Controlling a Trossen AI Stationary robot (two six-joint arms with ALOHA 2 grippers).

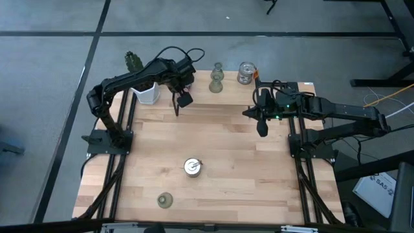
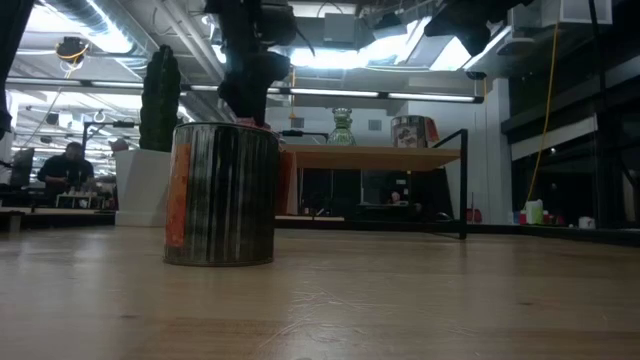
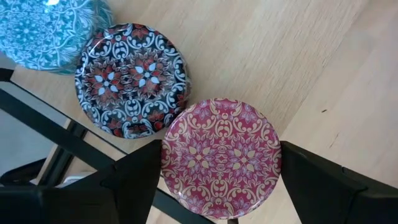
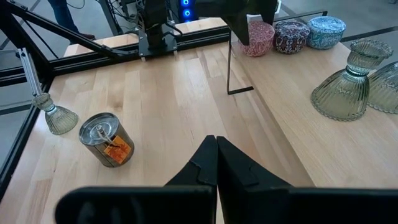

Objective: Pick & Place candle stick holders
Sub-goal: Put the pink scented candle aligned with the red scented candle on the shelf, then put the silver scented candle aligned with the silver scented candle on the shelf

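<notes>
My left gripper (image 3: 221,171) (image 1: 184,97) is closed on the pink holder over the far left of the table. One finger stands on each side of the round pink holder (image 3: 221,155), which stands on a raised wooden shelf. The dark speckled holder (image 3: 130,78) and the blue holder (image 3: 50,31) stand beside it. My right gripper (image 4: 216,142) (image 1: 261,128) is shut and empty above the table's right side. A silvery cup (image 1: 192,167) (image 2: 220,195) stands upright mid-table. A second cup (image 1: 246,72) and two olive-green holders (image 1: 217,79) (image 4: 345,87) stand at the far edge. A third green holder (image 1: 165,200) stands near left. My left gripper comes at the pink holder from above, pointing down, with its fingers (image 3: 140,180) level with two opposite sides of the round rim (image 3: 171,155). They touch it. The holder stands upright on the shelf.
A white pot with a green cactus (image 1: 143,90) (image 2: 150,150) stands at the far left corner, close to my left arm. A thin dark rod (image 4: 230,62) stands on the table beside the pink holder. A person (image 2: 70,165) sits in the room behind.
</notes>
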